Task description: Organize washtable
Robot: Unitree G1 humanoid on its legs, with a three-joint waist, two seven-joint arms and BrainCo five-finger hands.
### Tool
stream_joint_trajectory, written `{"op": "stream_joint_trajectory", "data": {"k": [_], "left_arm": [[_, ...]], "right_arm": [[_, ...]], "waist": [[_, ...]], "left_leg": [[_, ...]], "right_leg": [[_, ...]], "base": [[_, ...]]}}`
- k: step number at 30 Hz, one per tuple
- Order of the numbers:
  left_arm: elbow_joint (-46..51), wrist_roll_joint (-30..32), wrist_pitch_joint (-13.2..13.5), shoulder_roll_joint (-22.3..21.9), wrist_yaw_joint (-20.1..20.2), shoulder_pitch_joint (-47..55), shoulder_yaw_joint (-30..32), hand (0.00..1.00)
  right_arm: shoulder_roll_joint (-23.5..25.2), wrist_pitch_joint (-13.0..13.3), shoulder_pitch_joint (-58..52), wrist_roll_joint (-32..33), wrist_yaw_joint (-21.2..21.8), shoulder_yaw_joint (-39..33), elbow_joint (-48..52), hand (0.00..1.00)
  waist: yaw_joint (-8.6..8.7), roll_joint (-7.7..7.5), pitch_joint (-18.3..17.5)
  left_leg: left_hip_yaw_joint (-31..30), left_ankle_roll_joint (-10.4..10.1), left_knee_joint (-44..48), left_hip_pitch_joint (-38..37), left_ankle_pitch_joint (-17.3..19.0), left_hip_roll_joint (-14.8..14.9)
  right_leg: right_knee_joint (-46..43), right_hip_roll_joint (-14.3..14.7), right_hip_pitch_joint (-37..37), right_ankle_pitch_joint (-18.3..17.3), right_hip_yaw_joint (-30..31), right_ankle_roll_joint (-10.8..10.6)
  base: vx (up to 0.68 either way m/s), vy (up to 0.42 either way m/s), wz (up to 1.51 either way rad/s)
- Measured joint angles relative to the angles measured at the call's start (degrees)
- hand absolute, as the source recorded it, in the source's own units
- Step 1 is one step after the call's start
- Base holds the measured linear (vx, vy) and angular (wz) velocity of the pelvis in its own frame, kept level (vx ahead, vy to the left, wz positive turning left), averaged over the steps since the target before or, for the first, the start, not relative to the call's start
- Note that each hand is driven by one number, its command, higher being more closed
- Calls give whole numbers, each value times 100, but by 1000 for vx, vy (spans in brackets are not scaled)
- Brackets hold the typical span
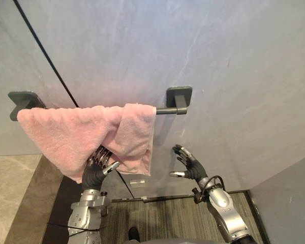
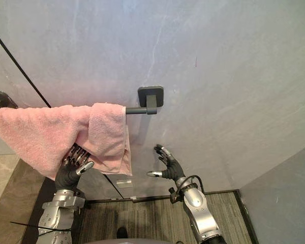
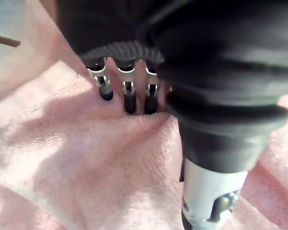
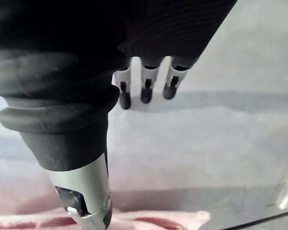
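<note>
A pink towel (image 1: 76, 134) hangs over a dark towel bar (image 1: 165, 110) on the grey wall, bunched, with one end folded forward near the bar's right bracket (image 1: 179, 96). My left hand (image 1: 95, 170) reaches up from below to the towel's lower part. Its straight fingers (image 3: 129, 98) press into the cloth and the thumb stands apart. My right hand (image 1: 192, 165) is open in the air to the right of the towel, below the bracket, touching nothing. In the right wrist view its fingers (image 4: 145, 91) point at the bare wall, and the towel's edge (image 4: 158, 220) shows past the thumb.
The bar's left bracket (image 1: 21, 101) sits by a dark slanting seam (image 1: 46, 56) in the wall. A small clear clip (image 1: 137, 181) is on the wall under the towel. Below lie a striped floor mat (image 1: 162, 218) and a brown stone ledge (image 1: 30, 203) at the left.
</note>
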State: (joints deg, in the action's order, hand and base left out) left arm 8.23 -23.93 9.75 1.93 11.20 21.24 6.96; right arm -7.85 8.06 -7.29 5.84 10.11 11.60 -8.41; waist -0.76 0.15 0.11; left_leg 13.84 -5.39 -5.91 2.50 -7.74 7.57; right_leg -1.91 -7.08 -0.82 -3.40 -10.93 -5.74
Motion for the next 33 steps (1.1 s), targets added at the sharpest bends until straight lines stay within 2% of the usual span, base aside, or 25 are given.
{"op": "stream_joint_trajectory", "data": {"k": [4,7,12,17,23,28,30,33], "left_arm": [[-809,1,-67,15,-2,-23,-1,0],[-1902,79,-218,93,-12,-172,0,0],[-3528,731,-447,110,-111,-216,7,0],[-4682,1449,-497,90,-403,-286,140,0],[-5462,1746,-535,15,-908,-620,506,0],[-5894,2044,-554,-78,-1283,-884,693,0],[-6033,2242,-574,-83,-1448,-982,773,0],[-6155,2254,-581,-96,-1527,-1030,910,0]], "right_arm": [[15,-111,-289,-117,-20,-267,-358,0],[21,-229,-424,-237,-10,-282,-863,0],[182,-429,-726,-565,-10,-782,-1917,0],[180,-518,-764,-889,-159,-1194,-3113,0],[181,-694,-412,-1277,-485,-1629,-4069,0],[181,-742,-96,-1602,-650,-1880,-4747,0],[181,-859,-26,-1789,-736,-2064,-5048,0],[189,-960,-47,-1829,-790,-2251,-5189,0]], "waist": [[9,10,8],[7,15,14],[7,-1,27],[5,2,31],[4,0,52],[-3,9,82],[0,16,90],[16,11,106]], "left_leg": [[1,0,0,0,3,2],[0,-5,0,0,11,3],[47,-59,0,0,100,5],[61,-71,0,-9,120,6],[52,-87,0,-68,133,-2],[41,-100,0,-161,144,-1],[41,-100,-1,-168,144,-3],[36,-100,-1,-206,145,-6]], "right_leg": [[6,-1,4,-3,11,0],[13,-1,8,-25,36,3],[15,-2,32,-74,98,17],[16,2,20,-96,104,2],[107,5,-99,-102,63,4],[125,8,-208,-108,37,9],[115,4,-215,-108,30,9],[114,1,-253,-112,28,4]], "base": [[0,0,0],[0,0,0],[19,-1,-3],[52,-12,-2],[40,-12,1],[-8,-1,2],[0,0,0],[0,0,0]]}}
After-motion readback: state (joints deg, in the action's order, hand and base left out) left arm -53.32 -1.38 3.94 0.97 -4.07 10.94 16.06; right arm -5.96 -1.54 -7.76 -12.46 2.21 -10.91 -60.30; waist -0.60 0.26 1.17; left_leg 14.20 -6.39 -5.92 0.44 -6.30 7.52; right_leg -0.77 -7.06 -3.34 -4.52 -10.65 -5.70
